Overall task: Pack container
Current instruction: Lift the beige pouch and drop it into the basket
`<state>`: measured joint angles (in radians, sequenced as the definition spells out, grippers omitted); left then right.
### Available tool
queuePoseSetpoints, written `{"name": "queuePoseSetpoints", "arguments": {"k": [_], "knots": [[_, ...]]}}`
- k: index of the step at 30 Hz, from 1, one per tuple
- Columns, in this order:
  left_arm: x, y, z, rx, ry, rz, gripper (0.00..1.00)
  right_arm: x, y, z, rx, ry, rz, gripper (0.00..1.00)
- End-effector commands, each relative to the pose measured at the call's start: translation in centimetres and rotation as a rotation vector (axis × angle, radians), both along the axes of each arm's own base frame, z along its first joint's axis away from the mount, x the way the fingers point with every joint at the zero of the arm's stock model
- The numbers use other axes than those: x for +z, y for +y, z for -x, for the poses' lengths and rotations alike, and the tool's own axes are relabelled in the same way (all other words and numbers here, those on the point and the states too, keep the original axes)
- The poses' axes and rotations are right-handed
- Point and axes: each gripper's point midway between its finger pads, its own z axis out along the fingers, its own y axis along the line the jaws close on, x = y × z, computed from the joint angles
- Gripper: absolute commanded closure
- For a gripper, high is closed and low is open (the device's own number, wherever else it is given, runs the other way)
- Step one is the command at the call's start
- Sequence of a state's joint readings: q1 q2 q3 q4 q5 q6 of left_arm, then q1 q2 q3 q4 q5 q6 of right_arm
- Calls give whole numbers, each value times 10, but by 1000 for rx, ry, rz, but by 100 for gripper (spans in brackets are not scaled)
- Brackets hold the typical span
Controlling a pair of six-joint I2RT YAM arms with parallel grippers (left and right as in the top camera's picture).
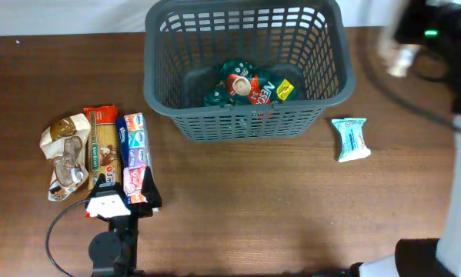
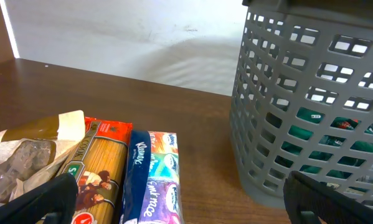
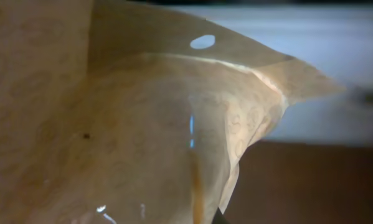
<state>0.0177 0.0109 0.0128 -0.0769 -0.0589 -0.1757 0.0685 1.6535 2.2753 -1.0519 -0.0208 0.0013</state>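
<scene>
The left hand [image 2: 180, 202] is gaping wide and empty over the glossy tissue pack [image 2: 154, 177], which is lying tight against the stiff pasta packet [image 2: 102, 165], so a closing grip is risking catching both. Crinkly tan film [image 3: 130, 137] is filling the wrist view, so I cannot tell how the right hand [image 1: 405, 45] is gripping. That floppy film could be snagging the slotted grey plastic container [image 1: 245, 123], which is standing at the desk's [image 1: 253, 215] far middle.

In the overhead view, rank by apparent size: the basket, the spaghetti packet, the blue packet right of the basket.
Largest to smallest:
basket
spaghetti packet
blue packet
No close calls; the gaps are plain.
</scene>
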Motion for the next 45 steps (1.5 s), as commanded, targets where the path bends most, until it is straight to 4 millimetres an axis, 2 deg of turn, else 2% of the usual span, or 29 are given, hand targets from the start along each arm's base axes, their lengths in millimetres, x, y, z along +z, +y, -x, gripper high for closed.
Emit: {"name": "queuePoseSetpoints", "arguments": {"k": [1,4,8,13,16,23,24,25,26,30,32,37,38,41,43,44,45], "knots": [[-1,0,0,2,0,-13,1,-21,76,-18,239,5,152,96],[-1,0,0,2,-1,-13,1,-55,107,-34,312,56,261,96],[-1,0,0,2,0,-13,1,-120,149,-65,388,164,287,96],[-1,0,0,2,0,-13,1,-190,176,-83,436,292,314,97],[-1,0,0,2,0,-13,1,-215,181,-87,447,341,324,96],[-1,0,0,2,0,-13,1,-245,182,-91,453,405,335,96],[-1,0,0,2,0,-13,1,-247,182,-91,451,410,333,81],[-1,0,0,2,0,-13,1,-251,182,-91,452,421,335,51],[-1,0,0,2,-1,-13,1,-254,182,-90,453,428,336,32],[-1,0,0,2,-1,-13,1,-247,179,-90,441,417,343,24],[-1,0,0,2,0,-13,1,-231,166,-90,384,391,381,22],[-1,0,0,2,0,-13,1,-157,99,-79,167,289,452,18],[-1,0,0,2,0,-13,1,-135,77,-74,122,258,430,18],[-1,0,0,2,0,-13,1,-90,16,-60,-19,189,357,17],[-1,0,0,2,-1,-13,1,-71,-31,-47,-127,167,314,17],[-1,0,0,2,0,-13,1,-65,-64,-36,-196,165,293,17],[-1,0,0,2,0,-13,1,-65,-86,-28,-237,169,280,17]]}}
